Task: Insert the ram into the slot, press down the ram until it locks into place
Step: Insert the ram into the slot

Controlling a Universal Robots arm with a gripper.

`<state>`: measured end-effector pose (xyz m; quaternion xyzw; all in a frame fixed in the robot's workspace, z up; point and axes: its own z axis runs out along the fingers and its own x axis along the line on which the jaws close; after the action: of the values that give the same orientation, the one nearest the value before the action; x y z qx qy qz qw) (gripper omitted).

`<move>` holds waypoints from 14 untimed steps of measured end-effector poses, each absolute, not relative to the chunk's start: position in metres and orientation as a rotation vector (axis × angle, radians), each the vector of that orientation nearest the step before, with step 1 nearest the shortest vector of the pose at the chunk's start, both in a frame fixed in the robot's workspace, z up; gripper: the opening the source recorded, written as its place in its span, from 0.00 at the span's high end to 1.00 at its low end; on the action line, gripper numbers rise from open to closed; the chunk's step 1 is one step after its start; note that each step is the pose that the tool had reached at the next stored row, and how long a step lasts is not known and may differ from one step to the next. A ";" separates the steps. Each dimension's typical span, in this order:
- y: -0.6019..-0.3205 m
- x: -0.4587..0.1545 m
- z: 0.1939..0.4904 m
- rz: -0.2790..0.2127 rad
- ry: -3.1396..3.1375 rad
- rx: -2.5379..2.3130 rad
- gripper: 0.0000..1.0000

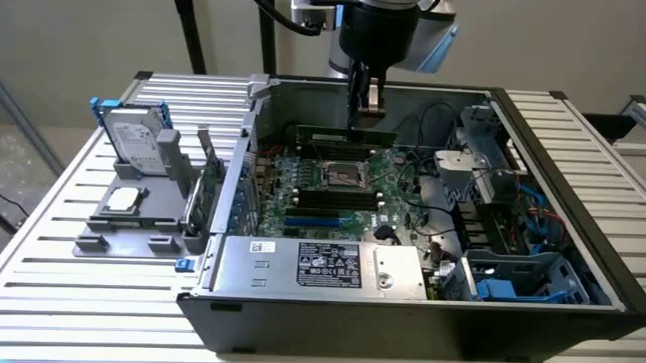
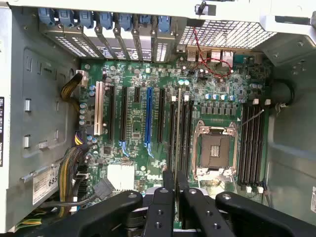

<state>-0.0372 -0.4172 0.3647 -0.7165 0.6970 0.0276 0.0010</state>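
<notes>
My gripper (image 1: 365, 112) hangs over the open computer case, shut on the ram (image 1: 343, 136). The ram is a long green stick with black chips, held level above the motherboard (image 1: 394, 204) and clear of it. The black memory slots (image 1: 323, 200) lie in parallel rows beside the processor socket (image 1: 343, 175). In the wrist view the gripper (image 2: 175, 185) has its fingers close together. They line up with the slots (image 2: 185, 138) on one side of the processor socket (image 2: 213, 150). A second group of slots (image 2: 250, 148) with pale end clips lies on the socket's other side.
The case walls surround the board. A silver power supply (image 1: 323, 265) sits at the front, with a drive cage with blue parts (image 1: 515, 276) at the exterior view's right. A blue socket (image 2: 148, 118) and cable bundles (image 2: 74, 163) flank the slots. A hard drive (image 1: 136, 147) stands on a grey holder outside the case.
</notes>
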 end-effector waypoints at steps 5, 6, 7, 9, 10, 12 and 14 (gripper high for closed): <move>-0.417 -0.037 0.365 0.087 2.188 -2.250 0.86; -0.417 -0.037 0.365 0.087 2.188 -2.250 0.86; -0.417 -0.037 0.365 0.087 2.188 -2.249 0.86; -0.417 -0.037 0.365 0.087 2.188 -2.249 0.86; -0.417 -0.037 0.365 0.087 2.188 -2.249 0.86; -0.417 -0.037 0.365 0.087 2.188 -2.249 0.86; -0.417 -0.037 0.365 0.087 2.188 -2.249 0.86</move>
<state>-0.0372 -0.4172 0.3647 -0.7165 0.6970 0.0278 0.0012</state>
